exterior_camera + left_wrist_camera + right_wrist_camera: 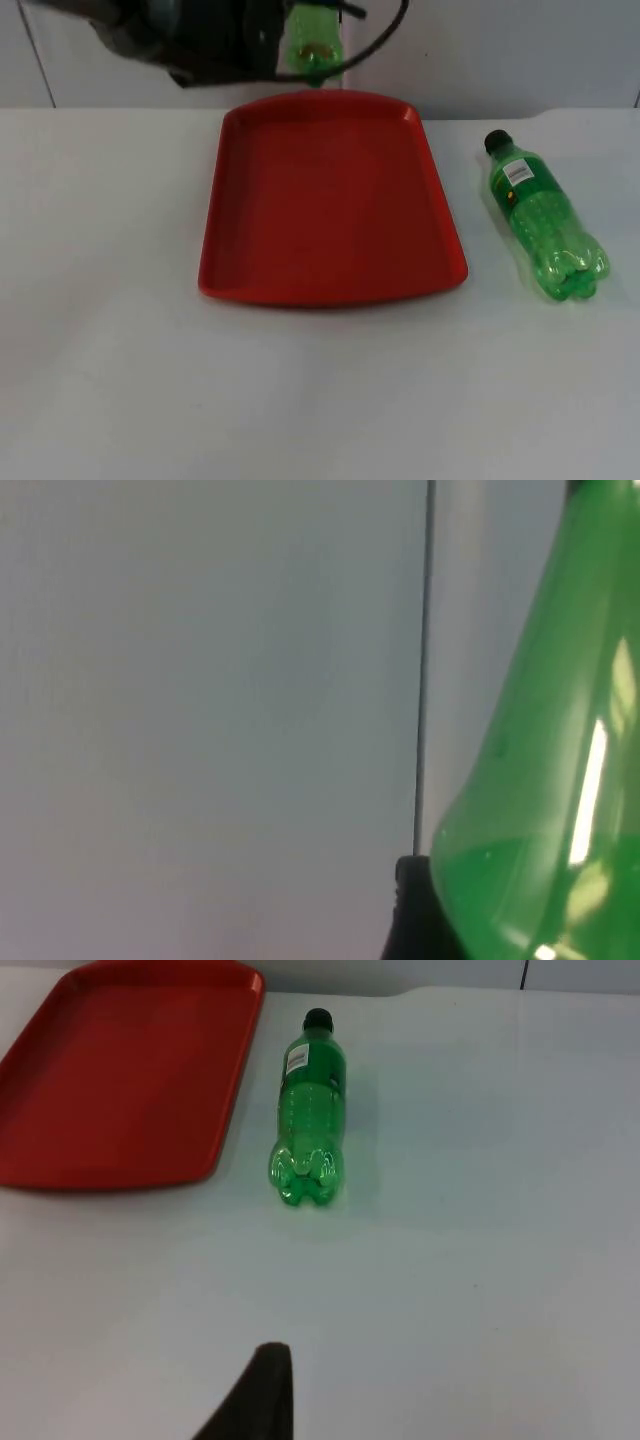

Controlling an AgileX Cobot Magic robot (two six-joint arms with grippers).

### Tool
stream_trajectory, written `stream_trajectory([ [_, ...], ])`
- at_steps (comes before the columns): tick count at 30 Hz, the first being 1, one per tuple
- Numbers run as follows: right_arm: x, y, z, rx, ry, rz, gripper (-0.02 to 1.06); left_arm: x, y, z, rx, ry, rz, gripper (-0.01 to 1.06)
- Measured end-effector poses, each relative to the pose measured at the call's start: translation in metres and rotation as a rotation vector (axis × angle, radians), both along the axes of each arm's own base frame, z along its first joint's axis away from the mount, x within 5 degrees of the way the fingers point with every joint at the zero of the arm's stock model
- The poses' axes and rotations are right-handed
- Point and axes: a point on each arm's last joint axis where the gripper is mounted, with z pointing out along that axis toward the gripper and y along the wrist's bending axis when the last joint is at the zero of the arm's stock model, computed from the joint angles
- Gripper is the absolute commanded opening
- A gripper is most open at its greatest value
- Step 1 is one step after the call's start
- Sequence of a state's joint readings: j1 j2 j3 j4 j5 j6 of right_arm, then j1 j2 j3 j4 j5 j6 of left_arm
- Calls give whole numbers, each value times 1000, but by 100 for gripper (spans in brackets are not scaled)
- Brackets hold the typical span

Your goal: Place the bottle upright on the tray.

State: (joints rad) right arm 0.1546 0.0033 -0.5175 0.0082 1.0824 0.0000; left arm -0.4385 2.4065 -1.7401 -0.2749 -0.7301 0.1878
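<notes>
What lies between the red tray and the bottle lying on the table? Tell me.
Nothing: bare white table separates the red tray from the lying bottle, seen in the top view and right wrist view.

No text, brand, number or sign can be read anywhere. The green bottle point(545, 222) lying on the table carries 1 small white label point(517, 174) near its neck, also seen in the right wrist view point(297, 1060), but its print is too small to make out.
</notes>
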Motion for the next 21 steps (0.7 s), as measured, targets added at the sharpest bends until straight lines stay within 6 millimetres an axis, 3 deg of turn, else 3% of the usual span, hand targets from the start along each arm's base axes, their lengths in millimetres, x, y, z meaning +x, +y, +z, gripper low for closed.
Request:
stream_trajectory([
  [6,0,0,0,0,0,0,105,2,-1,-46,-1,4,-7,0],
  [12,0,0,0,0,0,0,105,1,-1,-78,-10,34,-13,0],
  [21,0,0,0,0,0,0,105,-1,0,-97,-13,28,-7,0],
])
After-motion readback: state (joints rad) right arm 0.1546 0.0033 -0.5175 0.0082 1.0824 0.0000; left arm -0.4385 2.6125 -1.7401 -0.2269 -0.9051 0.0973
